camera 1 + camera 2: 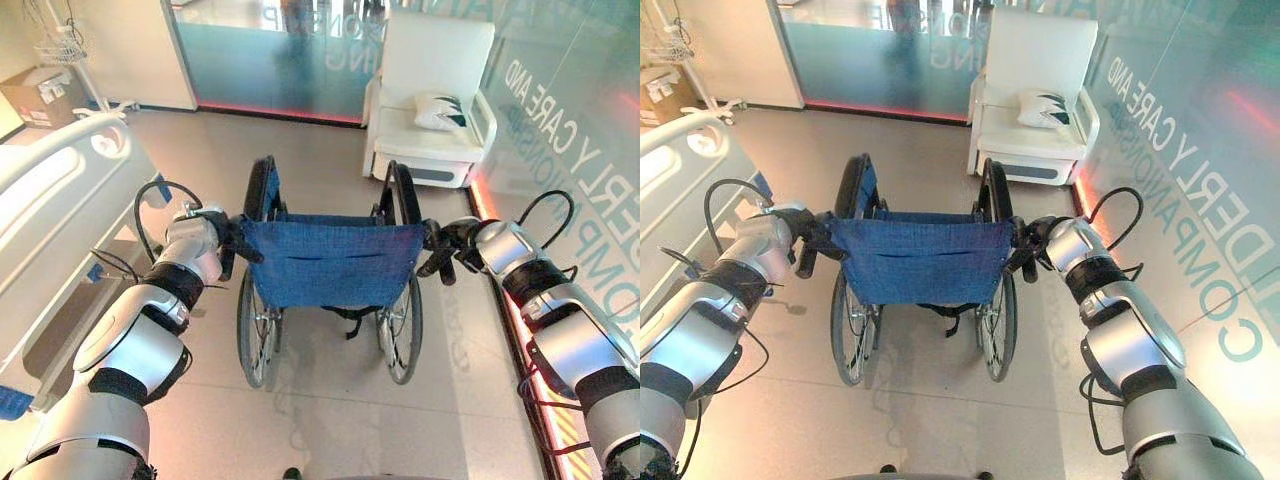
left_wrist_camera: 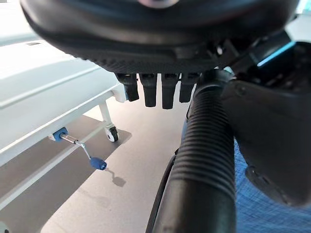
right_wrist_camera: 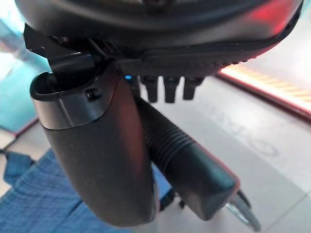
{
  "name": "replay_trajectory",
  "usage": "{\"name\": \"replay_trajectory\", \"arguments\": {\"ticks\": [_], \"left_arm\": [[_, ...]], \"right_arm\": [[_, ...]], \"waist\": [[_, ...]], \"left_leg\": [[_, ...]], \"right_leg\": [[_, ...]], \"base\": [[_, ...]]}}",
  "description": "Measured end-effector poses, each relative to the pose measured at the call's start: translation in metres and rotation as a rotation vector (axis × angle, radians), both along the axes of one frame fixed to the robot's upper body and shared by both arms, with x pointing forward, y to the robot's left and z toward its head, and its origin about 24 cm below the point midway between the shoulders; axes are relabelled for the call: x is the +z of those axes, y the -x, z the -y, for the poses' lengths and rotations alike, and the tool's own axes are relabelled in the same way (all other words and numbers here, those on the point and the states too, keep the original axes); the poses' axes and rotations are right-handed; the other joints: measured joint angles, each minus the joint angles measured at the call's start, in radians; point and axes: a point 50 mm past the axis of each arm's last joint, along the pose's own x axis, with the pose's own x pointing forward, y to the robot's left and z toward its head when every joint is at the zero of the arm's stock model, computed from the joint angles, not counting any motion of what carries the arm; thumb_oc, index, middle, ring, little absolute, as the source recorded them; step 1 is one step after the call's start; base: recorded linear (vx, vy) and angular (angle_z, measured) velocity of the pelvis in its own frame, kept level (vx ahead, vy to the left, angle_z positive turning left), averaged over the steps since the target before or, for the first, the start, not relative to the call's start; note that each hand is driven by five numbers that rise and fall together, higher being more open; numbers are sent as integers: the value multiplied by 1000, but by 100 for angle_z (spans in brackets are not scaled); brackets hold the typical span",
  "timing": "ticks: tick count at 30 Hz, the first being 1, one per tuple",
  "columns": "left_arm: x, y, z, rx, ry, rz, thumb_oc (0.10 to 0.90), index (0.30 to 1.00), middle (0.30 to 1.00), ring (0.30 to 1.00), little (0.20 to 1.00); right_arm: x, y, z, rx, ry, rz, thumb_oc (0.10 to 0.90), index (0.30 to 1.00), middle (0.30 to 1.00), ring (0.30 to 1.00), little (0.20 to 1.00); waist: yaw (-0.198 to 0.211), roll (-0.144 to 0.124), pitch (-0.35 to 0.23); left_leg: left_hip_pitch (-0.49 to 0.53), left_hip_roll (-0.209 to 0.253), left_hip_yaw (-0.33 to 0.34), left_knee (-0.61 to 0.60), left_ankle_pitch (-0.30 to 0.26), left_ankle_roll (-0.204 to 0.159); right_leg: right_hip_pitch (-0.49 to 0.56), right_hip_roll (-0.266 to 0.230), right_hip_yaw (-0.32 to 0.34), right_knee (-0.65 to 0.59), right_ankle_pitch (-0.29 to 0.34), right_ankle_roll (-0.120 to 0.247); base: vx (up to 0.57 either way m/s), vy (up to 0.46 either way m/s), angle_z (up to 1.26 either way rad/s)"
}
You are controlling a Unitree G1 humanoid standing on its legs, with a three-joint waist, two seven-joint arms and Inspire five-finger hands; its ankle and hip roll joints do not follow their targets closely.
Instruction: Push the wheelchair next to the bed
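Observation:
A wheelchair (image 1: 330,262) with a blue cloth back stands in front of me, facing away. My left hand (image 1: 228,238) is open at its left push handle (image 2: 204,160), a black ribbed grip, with the thumb (image 2: 272,131) beside it. My right hand (image 1: 445,245) is open at the right push handle (image 3: 187,160), its thumb (image 3: 102,145) lying beside the grip. The white bed (image 1: 50,190) runs along the left side, close to the wheelchair's left wheel, with a gap of floor between them.
A white armchair (image 1: 430,100) with a pillow stands ahead on the right. Glass walls (image 1: 270,50) close off the back and the right side. A cardboard box (image 1: 40,95) sits at the far left. A blue-knobbed crank (image 2: 97,163) sticks out under the bed.

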Motion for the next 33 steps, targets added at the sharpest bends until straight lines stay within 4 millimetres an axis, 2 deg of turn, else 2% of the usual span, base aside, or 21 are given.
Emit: {"name": "replay_trajectory", "arguments": {"ticks": [7, 17, 21, 22, 23, 24, 25, 26, 29, 33], "left_arm": [[-1, 0, -1, 1, -15, -1, 800, 900, 900, 900, 900], [-10, 1, 2, -4, -18, 9, 800, 900, 900, 900, 900], [-13, 1, 3, -15, 2, 29, 800, 900, 900, 900, 900], [-13, 1, 3, -15, 10, 33, 800, 900, 900, 900, 900], [-13, 1, 3, -18, 10, 35, 800, 900, 900, 900, 900], [-14, 1, 3, -18, 17, 38, 675, 712, 712, 712, 712], [-14, 1, 3, -19, 19, 39, 573, 559, 559, 559, 559], [-14, 1, 3, -23, 25, 43, 400, 300, 300, 300, 300], [-16, 1, 4, -36, 48, 59, 400, 300, 300, 300, 300], [-19, 0, 9, -50, 116, 89, 400, 300, 300, 300, 300]], "right_arm": [[-2, 0, -8, 0, 39, 36, 800, 900, 900, 900, 900], [2, -1, -9, -12, 63, 66, 800, 900, 900, 900, 900], [2, -1, -8, -9, 63, 67, 800, 900, 900, 900, 900], [2, -1, -9, -7, 62, 68, 409, 314, 314, 314, 314], [2, -1, -9, -6, 60, 69, 400, 300, 300, 300, 300], [2, -1, -8, -5, 54, 71, 400, 300, 300, 300, 300], [1, -1, -8, -8, 43, 70, 400, 300, 300, 300, 300], [-1, -1, -7, -34, -9, 74, 400, 300, 300, 300, 300], [-4, 0, -3, -77, -62, 89, 400, 300, 300, 300, 300], [-8, 0, 4, -111, -42, 112, 400, 300, 300, 300, 300]], "waist": [[-9, 6, -2], [-12, 43, -1], [-11, 47, -1], [-11, 47, -1], [-11, 47, -1], [-11, 47, -1], [-10, 47, -1], [-9, 48, 0], [-4, 51, 0], [6, 52, 1]], "left_leg": [[-1, 0, -1, 1, 0, 0], [-4, 0, -3, 1, 0, 0], [-5, 0, -7, 2, 0, 0], [-5, 0, -8, 2, 0, 0], [-6, 0, -13, 2, 0, 0], [-7, 0, -17, 2, 0, 0], [-7, 0, -18, 2, 0, 0], [-7, 0, -20, 3, 0, 0], [-7, 0, -22, 3, 1, 0], [-7, -2, -33, 2, 2, 1]], "right_leg": [[0, 0, 0, -1, 0, 0], [0, 0, -4, -1, 0, 0], [2, 0, -7, -2, 0, 0], [2, 0, -8, -2, 0, 0], [2, 0, -9, -2, 0, 0], [3, 0, -12, -2, 0, 0], [3, 0, -12, -2, 0, 0], [5, 0, -15, -3, 0, 0], [7, 0, -17, -4, 0, -1], [14, -2, -37, -5, -1, -2]], "base": [[0, 0, 0], [0, 0, 0], [0, 0, 0], [0, 0, 0], [3, -1, 4], [3, 3, 4], [3, 8, 6], [3, 10, 4], [7, 19, 3], [9, 27, 8]]}}
